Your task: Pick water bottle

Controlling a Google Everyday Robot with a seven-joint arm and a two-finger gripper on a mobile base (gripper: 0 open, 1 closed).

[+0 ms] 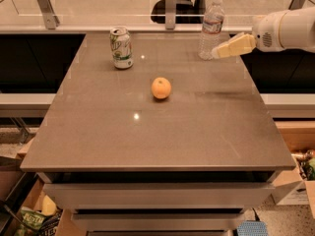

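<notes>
Hovering | claw (217,52) beside water bottle (211,29) base | label unreadable

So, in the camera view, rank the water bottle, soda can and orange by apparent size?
1. water bottle, tallest
2. soda can
3. orange, smallest, though nearest the camera
The gripper is beside the bottle's base.

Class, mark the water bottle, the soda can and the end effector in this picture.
water bottle (211,27): camera view, on its label band.
soda can (121,49): camera view, middle of its side.
end effector (220,51): camera view, its tip, close beside the bottle.
</notes>
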